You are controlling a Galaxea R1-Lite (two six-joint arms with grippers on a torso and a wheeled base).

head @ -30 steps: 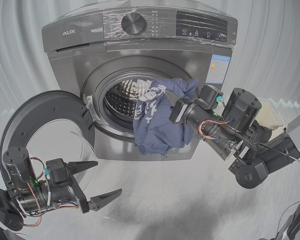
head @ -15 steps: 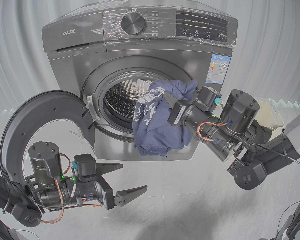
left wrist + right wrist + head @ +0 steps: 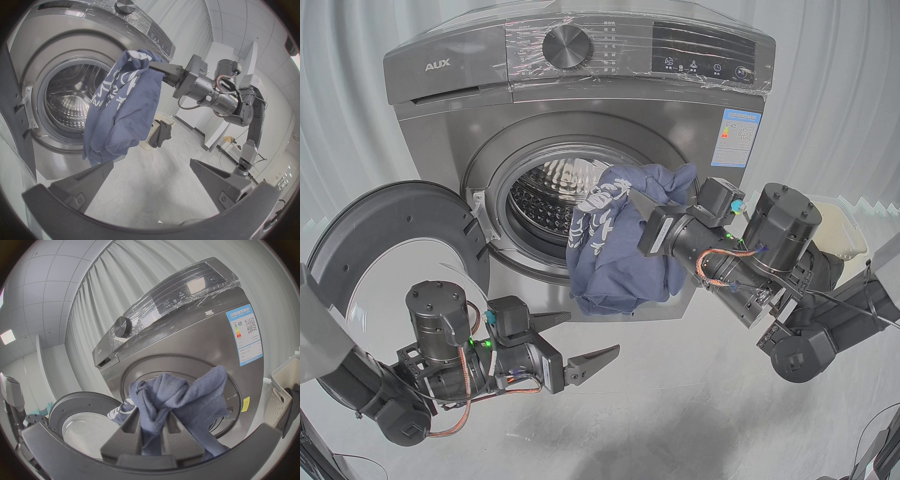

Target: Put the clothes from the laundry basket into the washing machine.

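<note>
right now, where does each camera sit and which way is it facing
Head view: on the robot's head, looking forward and down at the washing machine, door open; left end effector open, right end effector shut on the blue shirt.
Left wrist view: on the left wrist, facing the drum and the right arm; own spread fingers show.
Right wrist view: on the right wrist, facing the machine's front; own fingers clamp the shirt.
Shared: both wrist views show the shirt and laundry basket.

A soft, matt cloth garment (image 3: 612, 262) is pictured against the satin-finished metal washing machine (image 3: 450, 144), topped with glossy, crinkled plastic film (image 3: 625, 62).
</note>
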